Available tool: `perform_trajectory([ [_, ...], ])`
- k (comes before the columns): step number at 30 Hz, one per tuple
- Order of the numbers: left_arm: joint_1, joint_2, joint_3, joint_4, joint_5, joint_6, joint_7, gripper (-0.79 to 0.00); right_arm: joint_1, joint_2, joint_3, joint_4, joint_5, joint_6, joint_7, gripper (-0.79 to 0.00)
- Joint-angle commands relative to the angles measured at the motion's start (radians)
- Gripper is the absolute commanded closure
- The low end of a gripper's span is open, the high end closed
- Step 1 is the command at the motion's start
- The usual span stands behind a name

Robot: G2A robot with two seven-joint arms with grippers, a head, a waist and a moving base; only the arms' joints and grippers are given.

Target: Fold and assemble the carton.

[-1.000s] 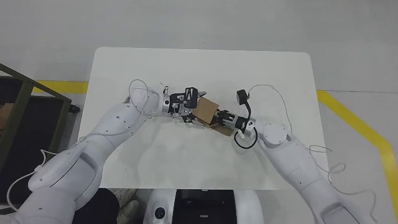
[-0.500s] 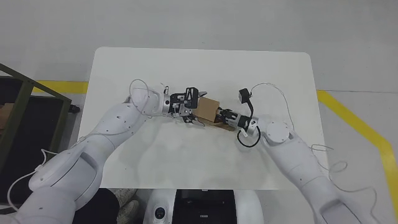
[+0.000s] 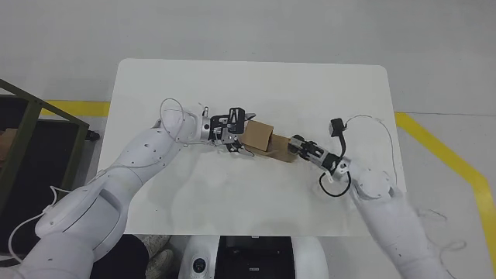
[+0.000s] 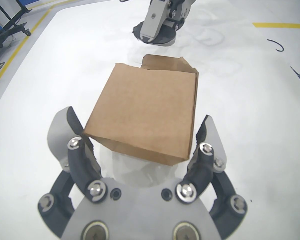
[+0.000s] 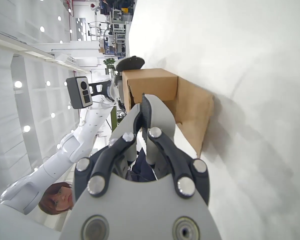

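Note:
A small brown carton (image 3: 258, 136) lies on its side near the middle of the white table (image 3: 194, 85). One flap (image 3: 282, 154) juts out from its right end. My left gripper (image 3: 238, 129) is open around the carton's left end; in the left wrist view its fingers (image 4: 73, 123) stand on both sides of the carton (image 4: 145, 111). My right gripper (image 3: 298, 144) is shut on nothing, a short way off the flap end. In the right wrist view its closed tips (image 5: 143, 101) point at the carton's open end (image 5: 150, 83) and flap (image 5: 195, 116). From the left wrist it appears beyond the carton as the right gripper (image 4: 146, 38).
A black cable loops at the right wrist, right of the carton. The right wrist's cable loops (image 3: 364, 120) above that arm. A dark cart (image 3: 23, 139) stands off the table's left edge. Wide bare table lies behind and in front of the carton.
My right arm has drawn back to the right, its shut gripper coming away from the carton's flap end. The carton now lies flatter and more level. The left gripper has stayed open and still.

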Motion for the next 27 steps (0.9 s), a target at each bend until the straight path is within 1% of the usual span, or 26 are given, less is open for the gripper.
perform_trajectory([
  [1,0.0,0.0,-0.001,0.001,0.0,0.003,0.001,-0.785,-0.032,0.006,0.01,-0.048,-0.014,0.041,0.018,0.0],
  [4,0.001,0.0,-0.001,0.001,0.0,0.006,0.004,-0.785,-0.044,0.008,-0.006,-0.082,-0.029,0.085,0.04,0.0],
  [9,0.001,0.0,-0.001,-0.001,0.003,0.005,0.005,-0.785,0.015,-0.01,-0.07,-0.027,-0.004,0.101,0.035,0.0],
  [13,0.0,0.001,-0.002,-0.004,0.003,0.004,0.005,-0.785,0.088,-0.03,-0.117,0.061,0.029,0.088,0.008,0.0],
  [18,0.001,0.002,-0.004,-0.008,0.005,0.006,0.005,-0.785,0.163,-0.053,-0.17,0.146,0.054,0.056,0.007,0.0],
  [27,0.003,0.004,-0.006,-0.011,0.003,-0.001,0.003,-0.785,0.253,-0.086,-0.239,0.257,0.067,0.002,0.019,0.0],
])
